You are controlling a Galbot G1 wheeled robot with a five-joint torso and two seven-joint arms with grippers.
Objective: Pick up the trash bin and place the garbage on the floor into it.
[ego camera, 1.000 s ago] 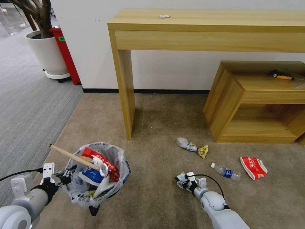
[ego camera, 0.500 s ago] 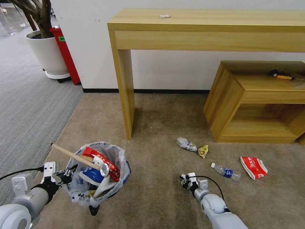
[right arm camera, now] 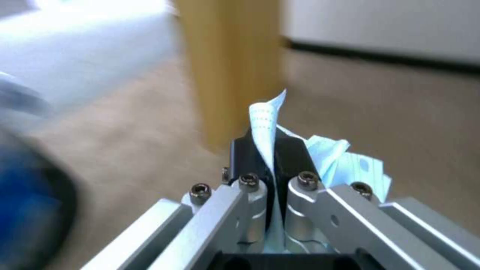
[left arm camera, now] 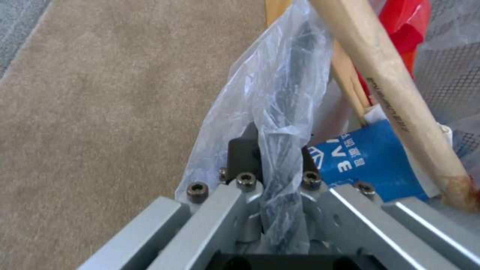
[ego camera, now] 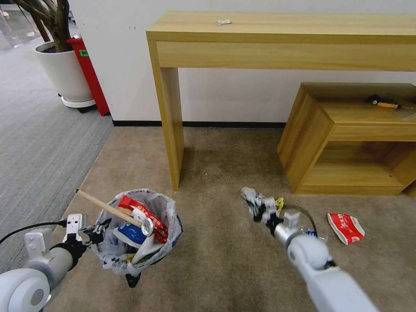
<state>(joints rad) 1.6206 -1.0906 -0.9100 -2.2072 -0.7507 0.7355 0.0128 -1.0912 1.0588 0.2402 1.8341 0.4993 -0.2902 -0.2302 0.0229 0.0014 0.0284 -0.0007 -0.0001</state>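
Note:
The trash bin (ego camera: 168,216), black with a crinkled white bag, hangs just above the beige floor (ego camera: 216,268) at the front left. My left gripper (ego camera: 96,232) is shut on its bagged rim (left arm camera: 280,112). Inside it lie a wooden stick (ego camera: 104,206), a red wrapper (ego camera: 143,212), a can (ego camera: 147,226) and a blue-white cup (ego camera: 128,232). My right gripper (ego camera: 259,207) is shut on a white and pale-blue tissue (right arm camera: 265,112), held off the floor. Behind it a crumpled white wrapper (ego camera: 248,192) and a yellow wrapper (ego camera: 279,201) lie on the carpet. A clear bottle (ego camera: 313,233) shows partly past the right arm, with a red-white carton (ego camera: 346,227) further right.
A tall wooden desk leg (ego camera: 171,125) stands between the bin and the litter. A low wooden cabinet (ego camera: 312,138) sits at the right by the wall. The tall red bin (ego camera: 89,73) and a white planter (ego camera: 65,73) stand at the back left on grey ribbed carpet (ego camera: 34,143).
My right arm has risen and swung forward and to the right, and now stands over the wrappers. The left arm has carried the bin slightly forward and right.

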